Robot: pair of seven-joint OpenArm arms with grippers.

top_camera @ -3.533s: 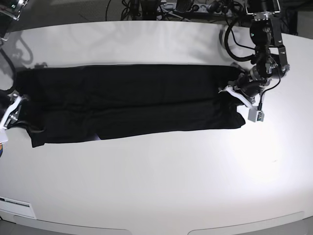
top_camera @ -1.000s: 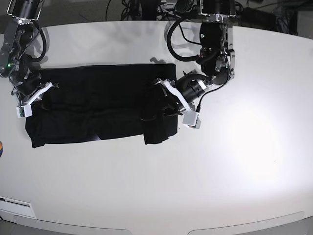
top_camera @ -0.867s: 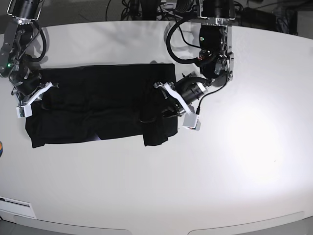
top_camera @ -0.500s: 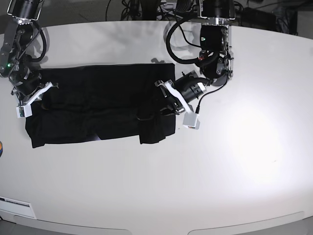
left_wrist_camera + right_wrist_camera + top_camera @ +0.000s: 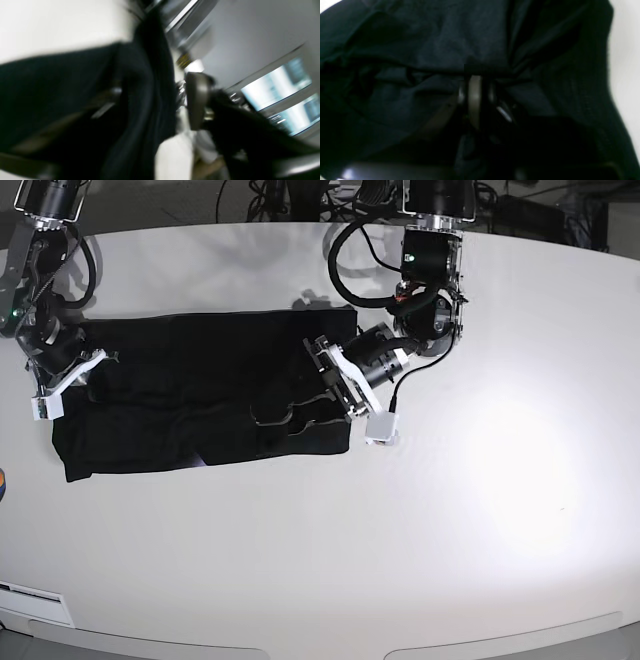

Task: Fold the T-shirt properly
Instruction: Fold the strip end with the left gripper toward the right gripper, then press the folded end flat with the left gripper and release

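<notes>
Cloth fills most of what my wrist cameras see: the black T-shirt (image 5: 190, 395) lies flat on the white table (image 5: 420, 530), spread as a long band, with its far end doubled back over itself so that a rumpled flap sits on top of the band near my left hand (image 5: 322, 380). That left hand is at the folded end of the shirt, its white fingers (image 5: 345, 375) down on the flap, and in the blurred left wrist view dark fabric (image 5: 140, 100) drapes right across it; it is half open at the T-shirt there, though the blur keeps me from seeing the tips. My right hand (image 5: 85, 365) is at the opposite end of the shirt, on the upper corner of the band, and the right wrist view shows it pinched narrow with black cloth (image 5: 420, 50) bunched and creased into it, a pale finger (image 5: 475, 100) showing in the middle of the folds. A small grey block (image 5: 378, 427) hangs beside the shirt's folded edge, under my left wrist.
</notes>
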